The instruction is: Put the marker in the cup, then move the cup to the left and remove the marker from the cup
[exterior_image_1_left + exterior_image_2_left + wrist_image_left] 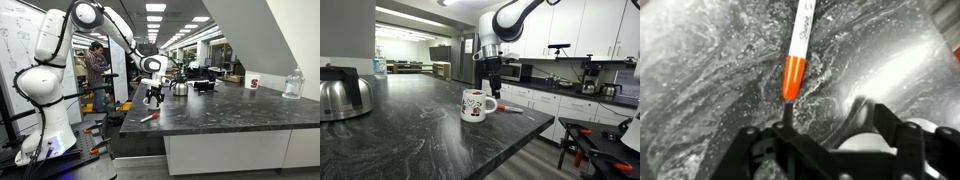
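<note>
The marker (793,72), with an orange cap and a white barrel, lies flat on the dark stone counter. It also shows in both exterior views (509,108) (148,118). The cup (475,105), a white mug with a handle, stands upright just beside the marker. In the wrist view part of its white rim (858,143) shows under the gripper body. My gripper (824,105) hangs above the counter between the cup and the marker. Its fingers are apart and empty, and one fingertip is just short of the orange cap. The gripper also appears in both exterior views (493,88) (152,96).
A steel kettle (342,95) stands on the counter well away from the cup. A white cup with a red mark (252,83) and a clear bottle (292,85) stand far along the counter. The counter edge (535,135) runs close past the marker.
</note>
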You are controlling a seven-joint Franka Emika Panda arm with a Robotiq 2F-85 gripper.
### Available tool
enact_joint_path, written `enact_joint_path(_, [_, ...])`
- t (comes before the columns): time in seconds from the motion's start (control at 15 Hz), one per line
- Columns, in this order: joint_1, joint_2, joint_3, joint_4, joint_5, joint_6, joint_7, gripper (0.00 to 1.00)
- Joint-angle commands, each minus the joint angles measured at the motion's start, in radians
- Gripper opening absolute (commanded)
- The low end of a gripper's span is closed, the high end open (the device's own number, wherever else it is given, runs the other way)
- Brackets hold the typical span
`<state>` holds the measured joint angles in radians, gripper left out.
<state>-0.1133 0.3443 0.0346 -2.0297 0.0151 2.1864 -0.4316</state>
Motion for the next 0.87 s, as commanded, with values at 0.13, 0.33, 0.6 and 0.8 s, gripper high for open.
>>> enact_joint_path(0.13, [0.047, -0.177, 0.008, -0.092, -0.035, 0.047, 0.006, 1.00])
enact_joint_path(0.33, [0.073, -0.245, 0.004, -0.098, -0.059, 0.024, 0.010, 1.00])
enact_joint_path(0.6, [0.087, -0.304, 0.001, -0.111, -0.107, 0.032, -0.003, 1.00])
enact_joint_path(0.8, [0.089, -0.332, 0.000, -0.132, -0.103, 0.055, -0.041, 1.00])
